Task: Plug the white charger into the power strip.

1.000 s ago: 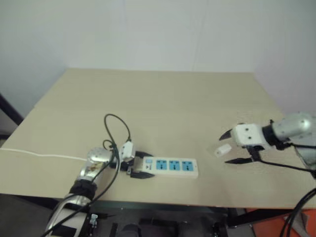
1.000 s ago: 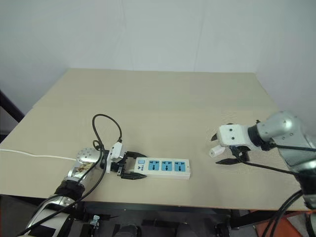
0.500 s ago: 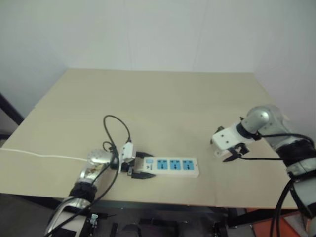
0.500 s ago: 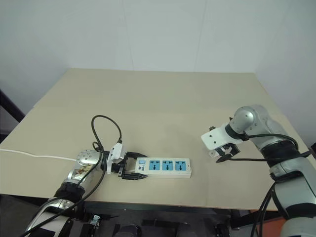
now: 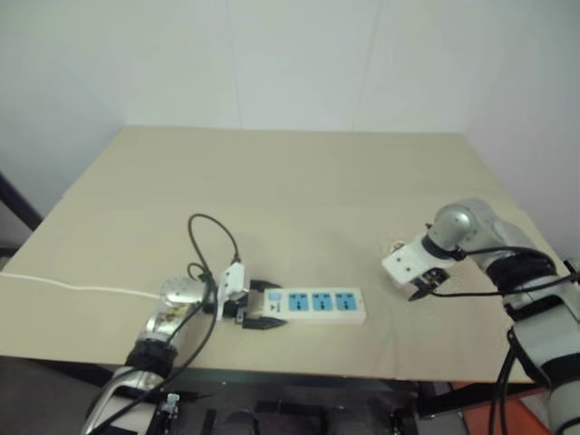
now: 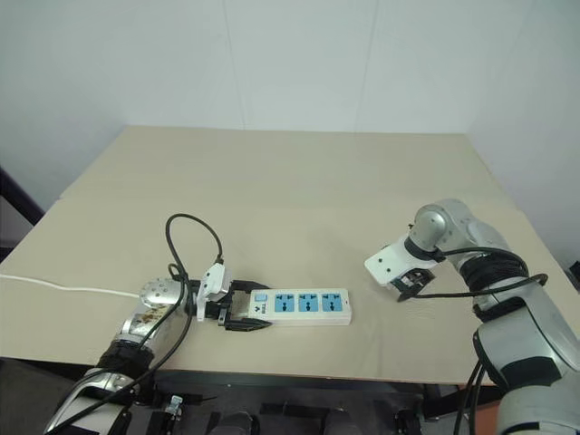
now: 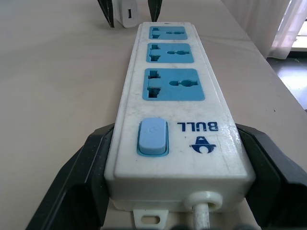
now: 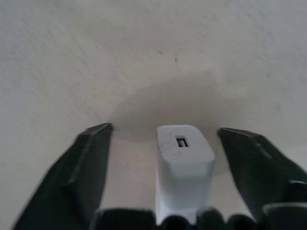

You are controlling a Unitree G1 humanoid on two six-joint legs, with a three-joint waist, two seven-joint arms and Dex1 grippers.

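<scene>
The wide, pale wooden table [image 5: 299, 181] carried everything, set against a plain white wall.

The long flat white power strip with three blue socket panels [image 5: 313, 306] lay near the table's front edge, its switch end toward the robot's left and its thin white cord [image 5: 68, 284] trailing off over the left edge. The left gripper [image 5: 256, 308] was clamped on that switch end: in the left wrist view its two black fingers [image 7: 81, 172] pressed against both long sides of the strip, beside the blue switch. The left arm reached in low from the front-left corner, the gripper lying nearly level and pointing to the right along the strip, with a black cable looping above the wrist.

The right gripper [image 6: 410, 283] stood well to the right of the strip, pointing steeply down at the tabletop from a bent arm. Its black fingers [image 8: 88, 167] were spread apart, gripping nothing. The small white boxy charger [image 8: 184, 163] sat on the table between them, a gap showing on either side, its slotted end face turned toward the wrist.
</scene>
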